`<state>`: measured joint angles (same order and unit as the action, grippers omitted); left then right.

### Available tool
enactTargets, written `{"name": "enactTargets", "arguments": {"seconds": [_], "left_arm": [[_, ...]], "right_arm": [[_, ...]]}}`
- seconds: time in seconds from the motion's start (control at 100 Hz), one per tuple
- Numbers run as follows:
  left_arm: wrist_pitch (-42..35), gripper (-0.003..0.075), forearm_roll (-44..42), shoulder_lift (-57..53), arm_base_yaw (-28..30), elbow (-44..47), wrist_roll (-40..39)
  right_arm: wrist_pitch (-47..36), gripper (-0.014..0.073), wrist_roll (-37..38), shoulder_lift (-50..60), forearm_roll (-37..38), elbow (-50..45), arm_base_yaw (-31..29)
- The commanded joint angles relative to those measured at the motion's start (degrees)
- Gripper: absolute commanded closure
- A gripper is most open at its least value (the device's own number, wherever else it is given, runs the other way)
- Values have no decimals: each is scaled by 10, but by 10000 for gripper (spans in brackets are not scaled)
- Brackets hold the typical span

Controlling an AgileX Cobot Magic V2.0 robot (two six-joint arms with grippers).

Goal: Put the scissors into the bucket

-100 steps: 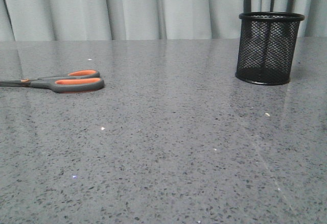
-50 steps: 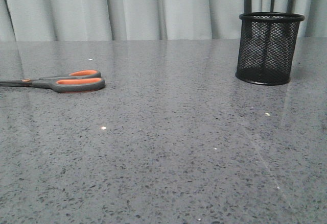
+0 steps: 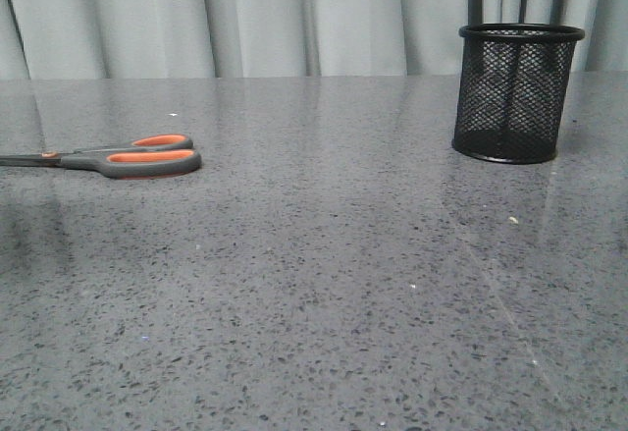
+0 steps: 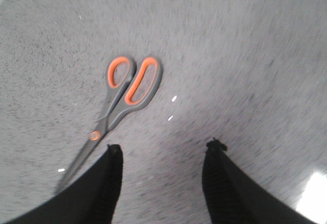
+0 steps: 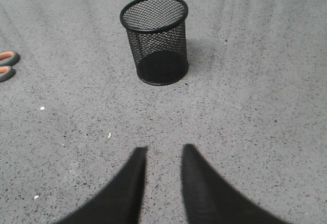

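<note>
scissors (image 3: 123, 159) lie flat, well apart from upright bucket (image 3: 516, 92).

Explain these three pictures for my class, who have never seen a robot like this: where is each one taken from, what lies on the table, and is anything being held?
The machine is a robot with two arms, each ending in a two-fingered gripper. One picture looks forward over a grey speckled table; neither arm shows in it. On the left lie the scissors, flat, with orange-lined handles. On the right stands the bucket, a black mesh cup, upright and apparently empty.

The other two pictures come from cameras on the wrists, so the dark shapes at the bottom are fingers. The left gripper is open above the table, the scissors just ahead of it. The right gripper points toward the bucket, its fingers slightly apart. Nothing is held.
</note>
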<state>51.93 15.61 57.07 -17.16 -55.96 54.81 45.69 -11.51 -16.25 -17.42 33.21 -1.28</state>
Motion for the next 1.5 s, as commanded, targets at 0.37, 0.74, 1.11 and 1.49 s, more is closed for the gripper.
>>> {"name": "enactTargets", "arguments": {"seconds": [0.37,0.74,1.11,1.49], "left_arm": [[3,349,-164,238,-81,-184,47],[58,353,-153,307,-58,-231,157],[133,351,6,338,66,-268,289],[134,341,16,403,64,-271,318]], "right_arm": [[-56,93,-9,-11,-61,19,2],[-64,93,-9,-11,-66,19,5],[-79,93,-9,-11,-69,19,32],[-56,93,-9,-11,-72,19,33]]}}
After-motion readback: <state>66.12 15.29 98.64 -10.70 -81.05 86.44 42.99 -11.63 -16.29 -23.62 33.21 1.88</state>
